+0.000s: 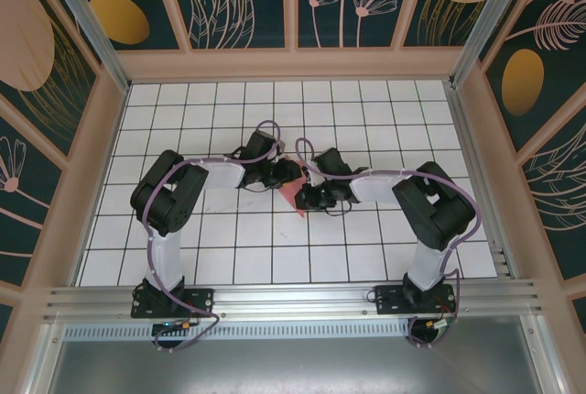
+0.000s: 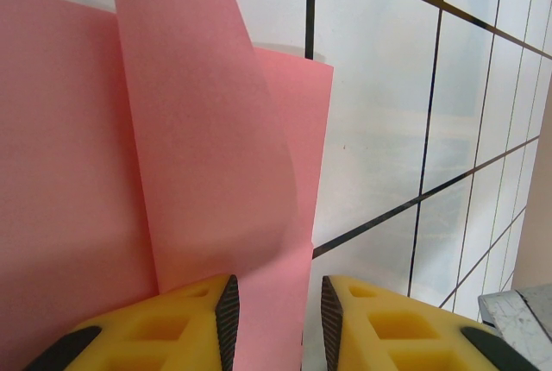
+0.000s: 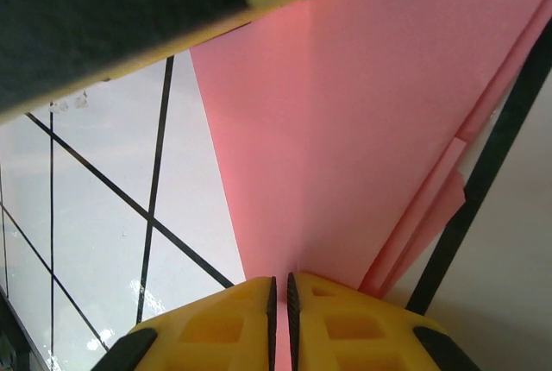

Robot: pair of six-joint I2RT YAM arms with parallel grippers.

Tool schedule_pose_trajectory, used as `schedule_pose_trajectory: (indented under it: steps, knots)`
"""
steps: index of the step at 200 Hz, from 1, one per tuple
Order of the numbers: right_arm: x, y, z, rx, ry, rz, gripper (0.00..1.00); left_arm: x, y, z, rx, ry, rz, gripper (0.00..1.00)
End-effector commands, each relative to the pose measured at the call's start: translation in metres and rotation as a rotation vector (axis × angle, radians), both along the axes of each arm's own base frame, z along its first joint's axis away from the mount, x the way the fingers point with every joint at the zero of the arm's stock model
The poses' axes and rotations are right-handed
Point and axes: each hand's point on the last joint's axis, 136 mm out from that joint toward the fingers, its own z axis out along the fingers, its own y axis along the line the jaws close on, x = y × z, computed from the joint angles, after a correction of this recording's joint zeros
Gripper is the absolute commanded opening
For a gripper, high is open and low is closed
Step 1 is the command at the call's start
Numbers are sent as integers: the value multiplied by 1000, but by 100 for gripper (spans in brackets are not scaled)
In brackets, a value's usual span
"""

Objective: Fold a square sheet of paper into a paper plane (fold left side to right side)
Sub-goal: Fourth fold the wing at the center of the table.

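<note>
The square sheet of paper [image 1: 289, 195] is pink-red and folded into layers, lying mid-table between the two arms. In the left wrist view the paper [image 2: 207, 155] has one flap curling upward. My left gripper [image 2: 279, 319] hangs over the paper's right edge with its jaws clearly apart and the paper in the gap, not pinched. In the top view that gripper [image 1: 286, 174] sits over the back part of the paper. My right gripper [image 3: 279, 311] has its jaws almost together, over the narrow end of the paper [image 3: 362, 129]. From above, the right gripper [image 1: 309, 199] is at the paper's right side.
The table [image 1: 366, 119] is white with a black grid and has wooden walls around it. A finger of the left gripper [image 3: 129, 9] looms close across the top of the right wrist view. Both arms crowd the middle of the table.
</note>
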Motion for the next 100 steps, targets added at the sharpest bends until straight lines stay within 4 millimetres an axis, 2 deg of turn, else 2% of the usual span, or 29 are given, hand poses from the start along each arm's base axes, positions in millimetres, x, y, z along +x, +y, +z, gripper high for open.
schedule_pose_trajectory:
  steps: [1,50,100]
  knots:
    - [-36,-18,-26,-101,111,46,15,-16,18,-42,113,81,20,34]
    - [-45,-19,-21,-91,111,59,14,-16,19,-44,117,82,23,34]
    - [-54,-24,-28,-112,136,62,14,-17,19,-43,120,84,22,34]
